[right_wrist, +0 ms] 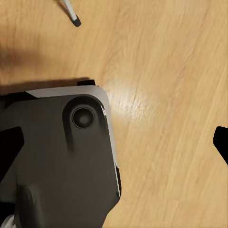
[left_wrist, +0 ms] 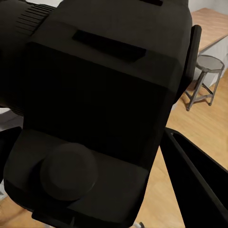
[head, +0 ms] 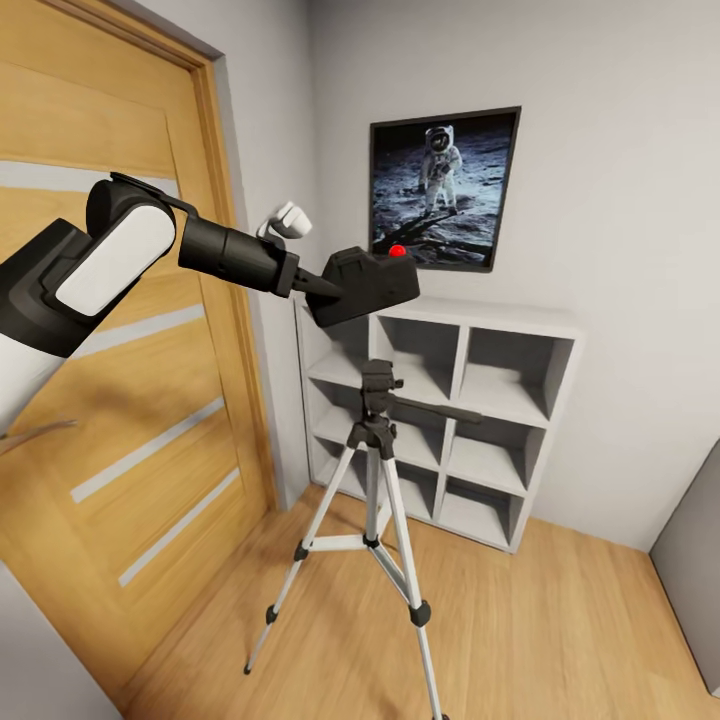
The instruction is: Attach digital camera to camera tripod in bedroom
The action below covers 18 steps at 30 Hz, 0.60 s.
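**Camera held above the tripod, mount not yet made**

Above the tripod head, slightly toward ten o'clock from it in the head view, the digital camera hangs in the left gripper, whose jaws are closed on its near end; the red button faces up. In the left wrist view the camera body sits right against the lens, with a dark finger alongside it. The camera tripod stands on the wood floor before the white cube shelving, its black head bare and its lever pointing toward three o'clock. A clear gap separates camera and head.

By my reading, the fetching and carrying are done; lowering, aligning and seating the camera on the head remain. The right wrist view looks down at floor and part of the robot's grey base; whether the right jaws are open or closed I cannot tell.
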Available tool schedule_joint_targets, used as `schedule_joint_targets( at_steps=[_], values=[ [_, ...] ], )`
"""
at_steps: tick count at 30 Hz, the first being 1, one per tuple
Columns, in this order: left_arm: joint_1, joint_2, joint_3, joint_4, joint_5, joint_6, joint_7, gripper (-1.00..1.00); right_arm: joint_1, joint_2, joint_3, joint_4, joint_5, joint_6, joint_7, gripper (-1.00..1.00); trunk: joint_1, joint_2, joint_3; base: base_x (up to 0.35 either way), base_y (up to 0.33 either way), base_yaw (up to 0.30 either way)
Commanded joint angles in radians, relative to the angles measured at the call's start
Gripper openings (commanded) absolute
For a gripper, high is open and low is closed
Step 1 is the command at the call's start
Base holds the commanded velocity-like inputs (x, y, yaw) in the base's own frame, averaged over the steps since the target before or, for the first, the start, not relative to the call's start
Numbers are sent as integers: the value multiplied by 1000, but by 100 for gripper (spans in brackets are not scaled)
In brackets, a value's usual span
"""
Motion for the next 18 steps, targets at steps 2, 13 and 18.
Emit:
schedule_joint_targets(
  at_steps=[2,13,18],
  values=[
    [-2,1,-2,0,-4,0,-7,-100,-2,0,-5,5,-5,-9,2,100,1,-2,-2,50,24,0],
    [-2,1,-3,-1,-4,0,-7,-100,-2,0,-4,5,-5,-9,2,100,1,-2,-2,61,102,0],
    [-2,1,-3,0,-4,0,-7,-100,-2,0,-4,5,-5,-9,2,100,1,-2,-2,10,17,0]
  ],
)
